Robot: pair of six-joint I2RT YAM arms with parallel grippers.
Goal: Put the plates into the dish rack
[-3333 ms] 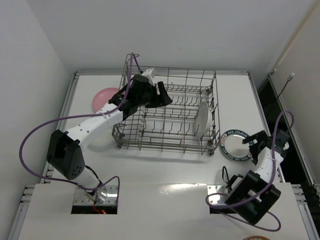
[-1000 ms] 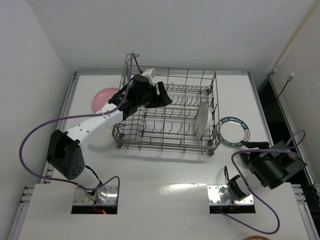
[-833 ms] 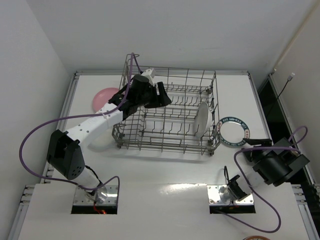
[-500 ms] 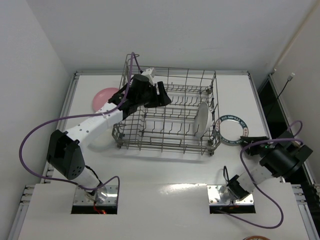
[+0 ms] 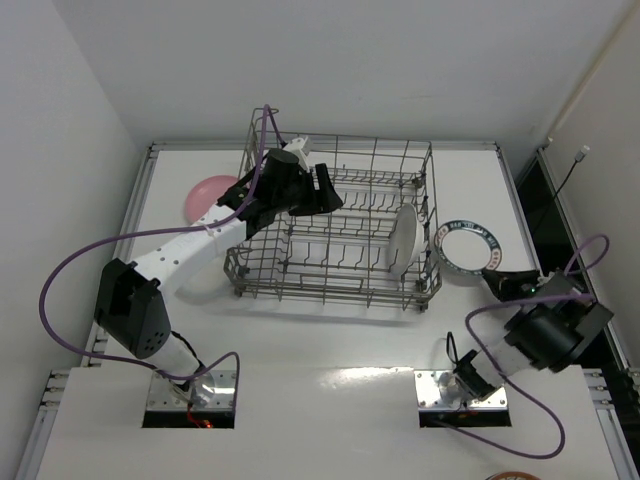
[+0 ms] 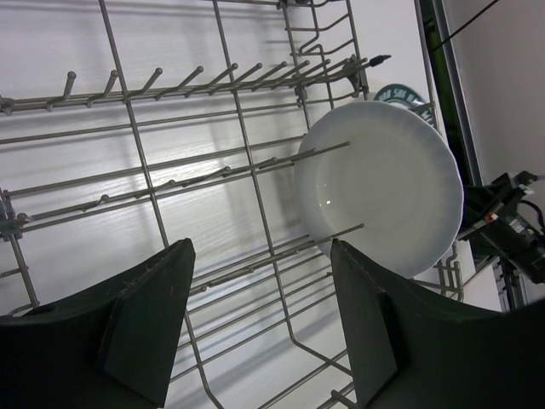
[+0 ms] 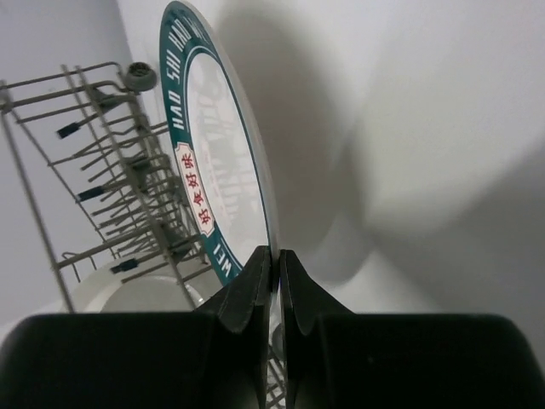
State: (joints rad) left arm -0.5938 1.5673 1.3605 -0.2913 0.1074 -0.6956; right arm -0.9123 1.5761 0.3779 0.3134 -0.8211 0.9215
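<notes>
Right gripper [image 7: 274, 256] clamped on rim of teal-rimmed plate [image 7: 213, 162]; left gripper [image 6: 260, 319] spread, empty. Slippage may be caused by thin purchase.

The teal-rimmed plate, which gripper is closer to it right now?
Right. The right gripper is shut on the teal-rimmed plate at its rim; the left gripper hangs open over the dish rack, near its middle.
</notes>
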